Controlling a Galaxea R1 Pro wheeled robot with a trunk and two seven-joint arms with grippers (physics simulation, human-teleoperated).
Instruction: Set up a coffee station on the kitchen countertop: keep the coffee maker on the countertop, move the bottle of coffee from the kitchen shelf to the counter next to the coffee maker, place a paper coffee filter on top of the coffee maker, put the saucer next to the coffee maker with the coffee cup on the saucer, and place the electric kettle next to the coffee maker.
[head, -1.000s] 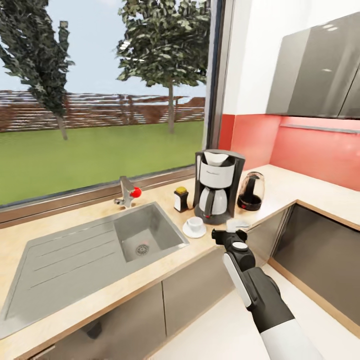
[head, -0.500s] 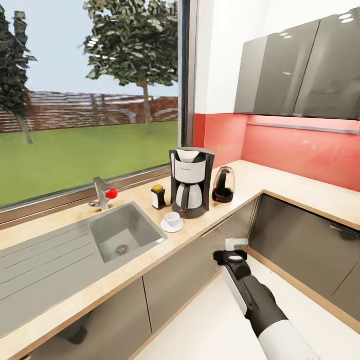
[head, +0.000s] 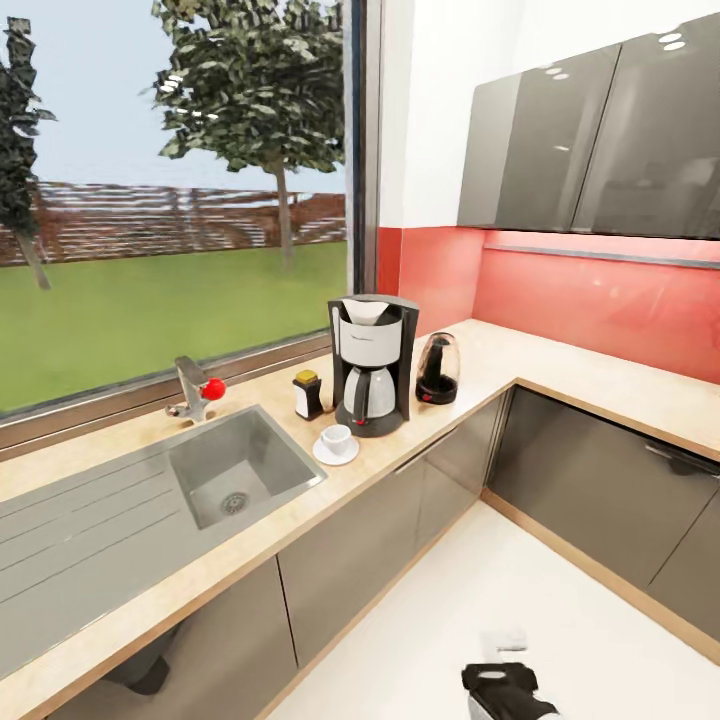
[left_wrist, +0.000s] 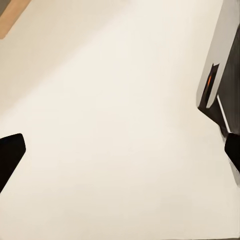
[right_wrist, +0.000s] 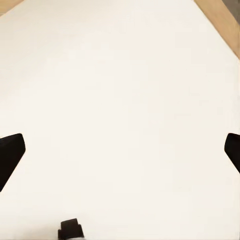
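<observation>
Pale wood countertop (head: 560, 372) runs along the window and turns a corner at your right. On it, the coffee maker (head: 373, 364) carries a paper filter (head: 362, 311); the bottle of coffee (head: 307, 394) and electric kettle (head: 437, 368) flank it, and the cup (head: 336, 438) sits on its saucer (head: 336, 453) near the front edge. Open white floor (head: 470, 590) lies before the cabinets. Your right gripper (head: 503, 672) hangs low there.

Left wrist view: left gripper (left_wrist: 120, 150) spread wide, empty, over floor.

Right wrist view: fingers (right_wrist: 11, 152) wide apart, empty, bare floor beneath.

Coffee maker (head: 372, 364) on the countertop (head: 560, 375) — kettle (head: 436, 369) right, bottle (head: 307, 394) left, cup-on-saucer (head: 336, 445) in front.
</observation>
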